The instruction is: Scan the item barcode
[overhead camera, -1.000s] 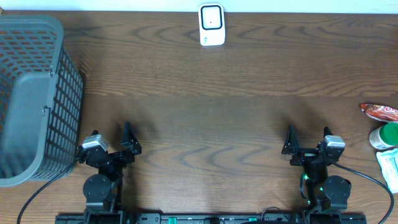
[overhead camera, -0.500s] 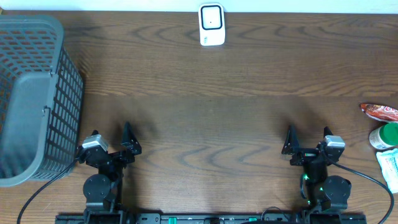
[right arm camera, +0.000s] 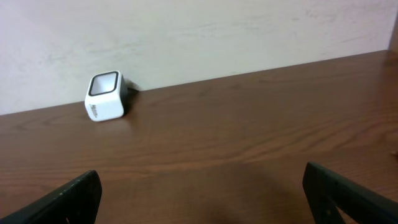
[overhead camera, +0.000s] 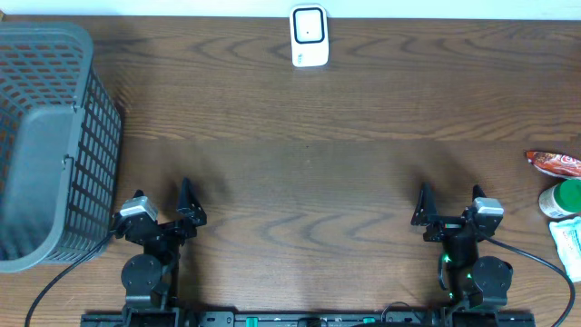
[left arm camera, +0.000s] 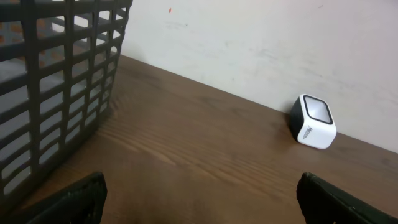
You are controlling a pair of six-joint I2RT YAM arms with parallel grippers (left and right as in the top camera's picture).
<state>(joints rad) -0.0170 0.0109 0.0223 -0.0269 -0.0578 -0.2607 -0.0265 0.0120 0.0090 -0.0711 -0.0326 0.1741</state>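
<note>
A dark, wood-grained table point(overhead camera: 309, 182) carries one grey plastic lattice basket point(overhead camera: 45, 136) at its left edge. Two black arms sit folded low at the near edge, the left gripper point(overhead camera: 161, 195) and right gripper point(overhead camera: 450, 195) both spread wide with nothing between their fingers. Three items lie at the right edge, a crinkly red packet point(overhead camera: 556, 163), a round green-capped tub point(overhead camera: 565, 198) and a white sachet point(overhead camera: 570, 243), while one small, rounded white scanner point(overhead camera: 309, 36) stands at the far edge's middle.
</note>
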